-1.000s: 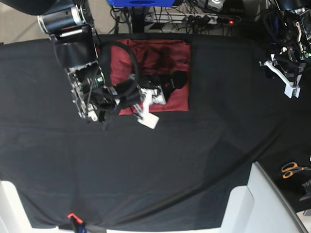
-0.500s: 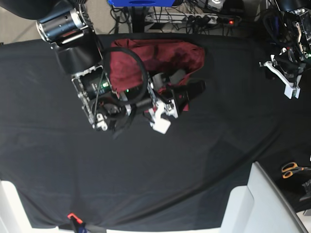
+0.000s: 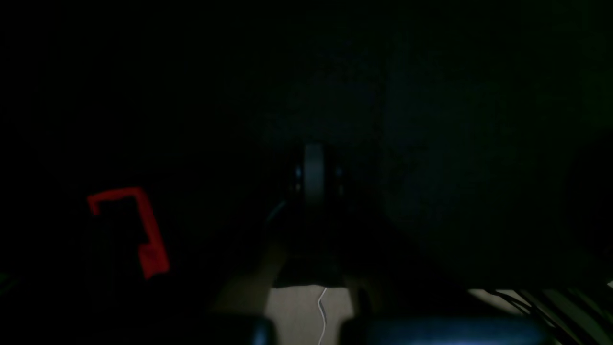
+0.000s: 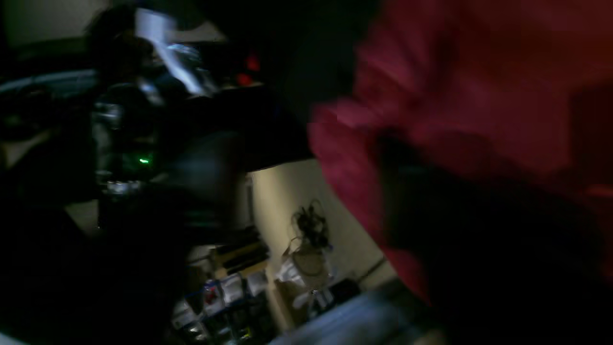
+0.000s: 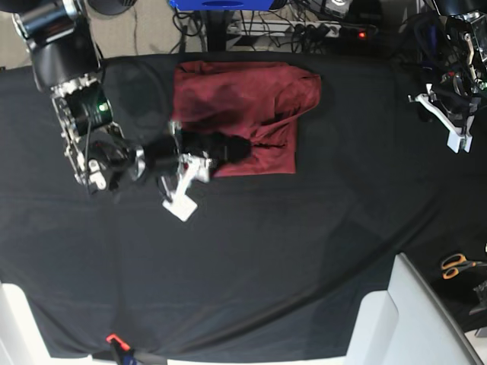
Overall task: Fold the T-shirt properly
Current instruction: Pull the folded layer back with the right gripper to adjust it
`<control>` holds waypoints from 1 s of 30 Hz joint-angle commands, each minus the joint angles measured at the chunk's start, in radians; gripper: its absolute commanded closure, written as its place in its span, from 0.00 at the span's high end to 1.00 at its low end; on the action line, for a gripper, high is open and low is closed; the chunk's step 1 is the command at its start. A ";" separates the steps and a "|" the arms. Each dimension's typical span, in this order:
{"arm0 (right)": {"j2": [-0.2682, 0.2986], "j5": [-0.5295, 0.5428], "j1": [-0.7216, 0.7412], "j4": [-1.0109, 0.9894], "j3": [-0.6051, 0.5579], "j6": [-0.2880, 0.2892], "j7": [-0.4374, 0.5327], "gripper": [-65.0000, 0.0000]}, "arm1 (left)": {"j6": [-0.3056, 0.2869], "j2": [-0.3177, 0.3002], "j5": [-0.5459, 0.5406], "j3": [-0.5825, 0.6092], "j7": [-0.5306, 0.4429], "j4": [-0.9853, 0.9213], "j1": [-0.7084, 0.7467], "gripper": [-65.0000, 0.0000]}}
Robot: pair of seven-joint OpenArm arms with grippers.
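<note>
Drawn left since earlier: right gripper [image 5: 234,148], fingers apparently spread, over your half-folded shirt [image 5: 237,95] on black cloth [image 5: 251,258]; left gripper [image 5: 459,141] closed; next, square the uneven flap.

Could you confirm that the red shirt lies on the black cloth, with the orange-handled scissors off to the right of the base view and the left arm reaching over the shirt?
Not quite: in the base view it is the right arm that reaches over the red shirt. The rest stands.
</note>
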 commanded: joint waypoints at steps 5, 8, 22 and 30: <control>-0.019 0.037 0.022 -0.027 -0.005 0.009 0.013 0.00 | -0.004 -0.019 -0.009 -0.008 -0.012 0.016 -0.004 0.00; -0.029 0.035 0.036 -0.060 -0.007 0.009 0.013 0.00 | -0.004 -0.019 -0.009 -0.009 -0.012 0.016 -0.003 0.00; -0.076 -0.052 0.108 -0.283 -0.008 0.015 0.045 0.00 | -0.004 -0.019 -0.009 -0.012 -0.013 0.042 0.043 0.00; -0.075 -0.054 0.125 -0.315 -0.008 0.015 0.060 0.00 | -0.030 -0.020 -0.009 -0.135 -0.015 0.076 0.094 0.00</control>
